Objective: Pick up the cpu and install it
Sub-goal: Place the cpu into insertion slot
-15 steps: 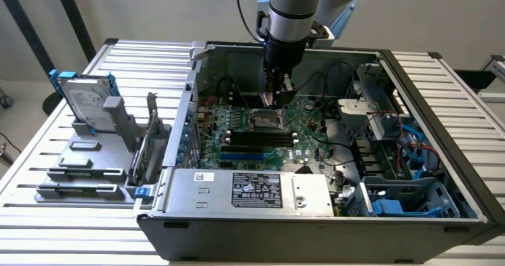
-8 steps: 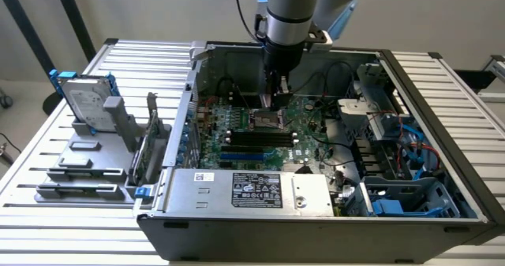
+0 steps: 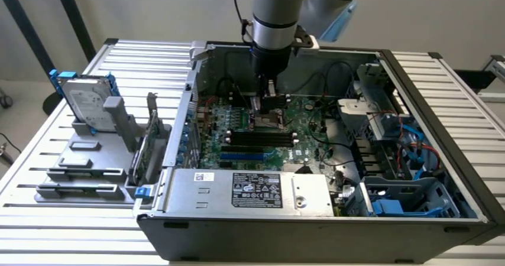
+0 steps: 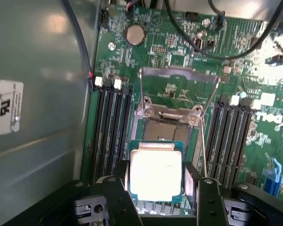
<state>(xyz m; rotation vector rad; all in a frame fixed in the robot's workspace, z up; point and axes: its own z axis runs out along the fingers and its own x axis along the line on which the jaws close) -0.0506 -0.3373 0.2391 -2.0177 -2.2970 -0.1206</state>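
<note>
**End effector [image 4: 156, 182] pinching the cpu [image 4: 155, 172] at the open socket [image 4: 162, 129]**
The cpu lies flat between the fingers [image 4: 117, 194], gripped by two opposite edges. The socket sits close beneath and slightly ahead of it on the motherboard [image 4: 179, 42], with its frame [image 4: 178, 75] tilted up.

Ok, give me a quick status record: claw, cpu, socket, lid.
claw: inside the case, over the motherboard, closed on the cpu
cpu: level between the fingers, above the socket and covering part of it; looks not yet seated
socket: visible part has no chip in it
lid: swung up, open
</note>
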